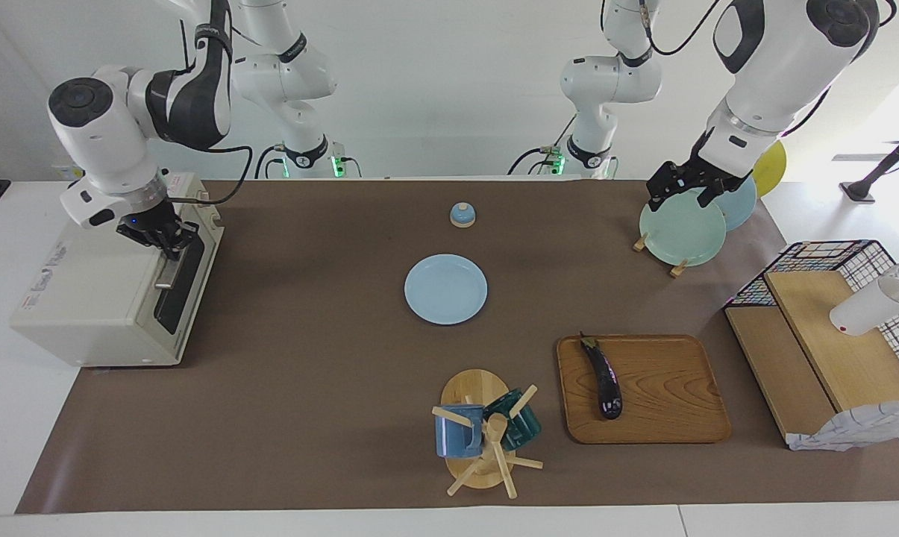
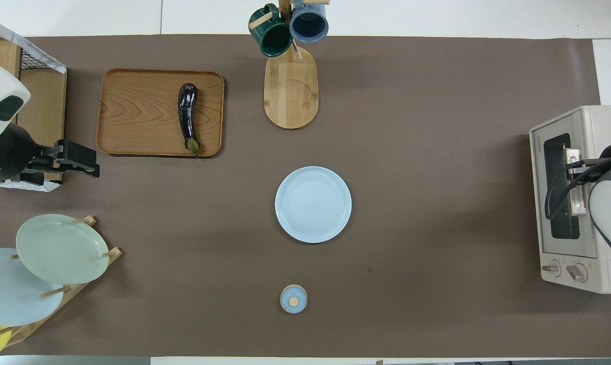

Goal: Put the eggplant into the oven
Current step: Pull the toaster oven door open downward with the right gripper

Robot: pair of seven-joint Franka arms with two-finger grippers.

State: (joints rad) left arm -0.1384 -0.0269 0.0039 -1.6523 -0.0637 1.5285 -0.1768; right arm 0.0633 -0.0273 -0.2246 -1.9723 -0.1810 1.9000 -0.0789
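Note:
The eggplant (image 1: 604,377) (image 2: 187,116), dark purple and glossy, lies on a wooden tray (image 1: 665,395) (image 2: 133,111) toward the left arm's end of the table. The cream-white oven (image 1: 98,298) (image 2: 574,197) stands at the right arm's end with its glass door up and shut. My right gripper (image 1: 167,242) (image 2: 574,170) is at the door's metal bar handle. My left gripper (image 1: 684,192) (image 2: 82,162) is open and empty, up in the air by the plate rack, well apart from the eggplant.
A light blue plate (image 1: 445,289) (image 2: 313,204) lies mid-table, with a small blue lid (image 1: 462,215) (image 2: 293,299) nearer the robots. A mug tree (image 1: 486,436) (image 2: 290,76) stands beside the tray. A plate rack (image 1: 684,227) (image 2: 57,248) and a wire-and-wood shelf (image 1: 829,328) (image 2: 26,86) stand at the left arm's end.

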